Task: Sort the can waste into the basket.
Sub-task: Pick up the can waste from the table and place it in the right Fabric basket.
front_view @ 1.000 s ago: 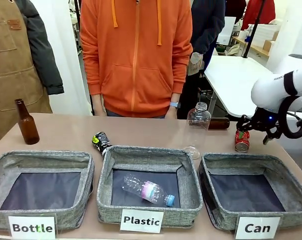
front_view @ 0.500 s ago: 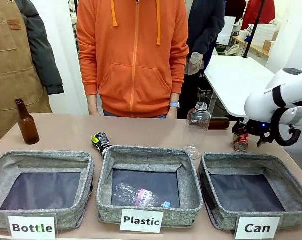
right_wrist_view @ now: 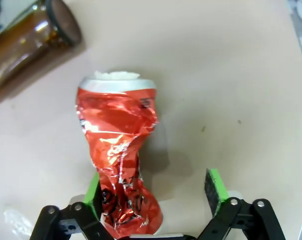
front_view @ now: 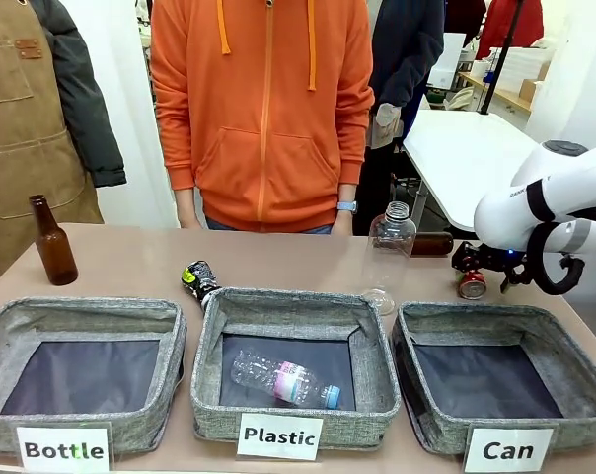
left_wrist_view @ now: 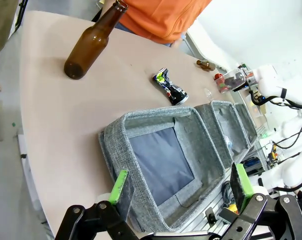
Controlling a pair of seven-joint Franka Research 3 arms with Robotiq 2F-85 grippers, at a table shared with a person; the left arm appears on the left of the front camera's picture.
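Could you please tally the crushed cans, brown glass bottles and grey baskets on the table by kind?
Crushed cans: 2, red and black
Brown glass bottles: 2, upright and lying
Grey baskets: 3, labelled Bottle, Plastic, Can
Total: 7

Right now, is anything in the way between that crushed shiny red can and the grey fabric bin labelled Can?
Nothing visible. The crushed red metal can sits on the table just behind the grey fabric Can basket; only the basket's own far wall lies between them.
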